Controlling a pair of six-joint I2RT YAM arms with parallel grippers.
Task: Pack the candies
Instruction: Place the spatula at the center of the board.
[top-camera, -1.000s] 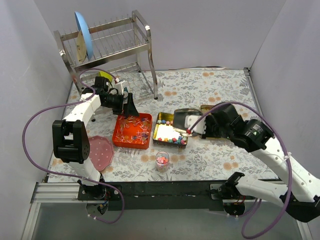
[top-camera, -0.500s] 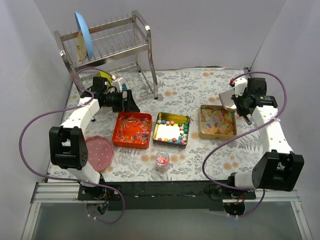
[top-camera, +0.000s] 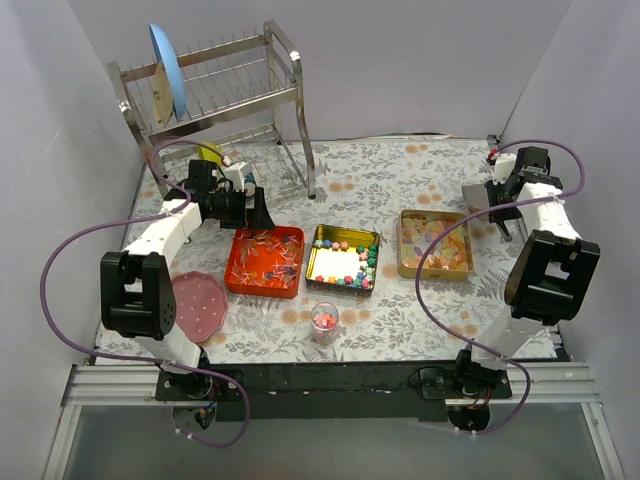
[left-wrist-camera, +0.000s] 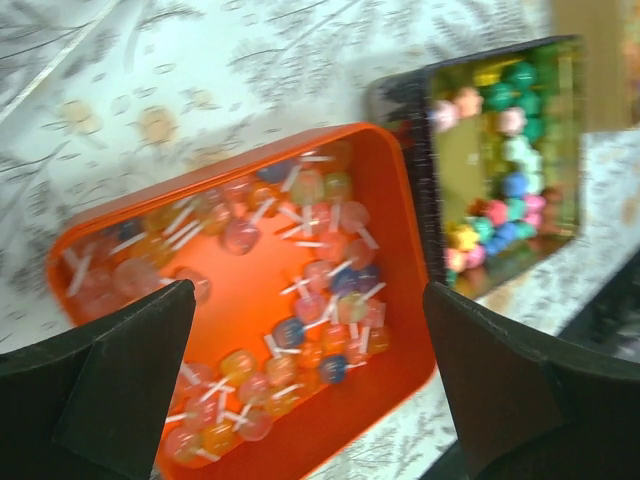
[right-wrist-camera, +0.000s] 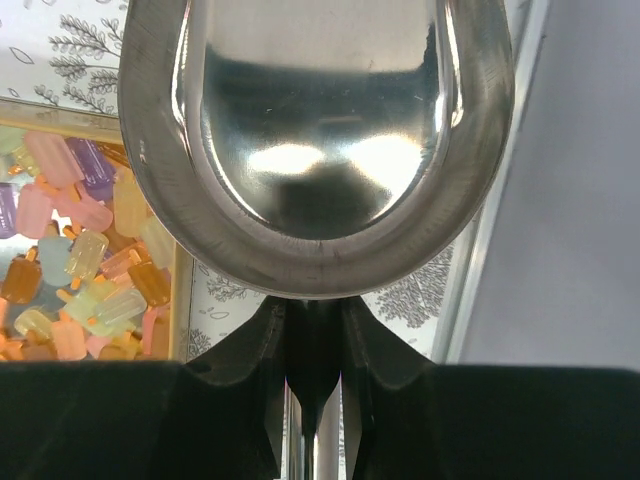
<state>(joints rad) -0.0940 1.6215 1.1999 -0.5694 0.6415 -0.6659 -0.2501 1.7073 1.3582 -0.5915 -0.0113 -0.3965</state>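
Note:
Clear-wrapped candies (left-wrist-camera: 300, 290) fill the orange tray (top-camera: 236, 262). My left gripper (top-camera: 256, 210) hovers over the tray's back left corner; in its wrist view the left gripper (left-wrist-camera: 310, 390) is open and empty, black fingers (left-wrist-camera: 100, 400) wide apart. Pastel pellets (top-camera: 362, 270) lie in the green-gold tin (top-camera: 312, 255). Orange and yellow jellies (right-wrist-camera: 70, 260) sit in the gold tin (top-camera: 403, 243). My right gripper (top-camera: 500, 190) is shut on the handle of an empty metal scoop (right-wrist-camera: 315, 140), held just right of the gold tin near the wall.
A small glass cup (top-camera: 324, 322) with a few candies stands in front of the tins. A pink scalloped lid (top-camera: 197, 303) lies front left. A dish rack (top-camera: 220, 90) with a blue plate (top-camera: 165, 70) stands at the back left. The right wall is close to the scoop.
The right arm has swung with the scoop from over the middle tin out to the far right, beside the gold tin. The left gripper has barely shifted and stays open.

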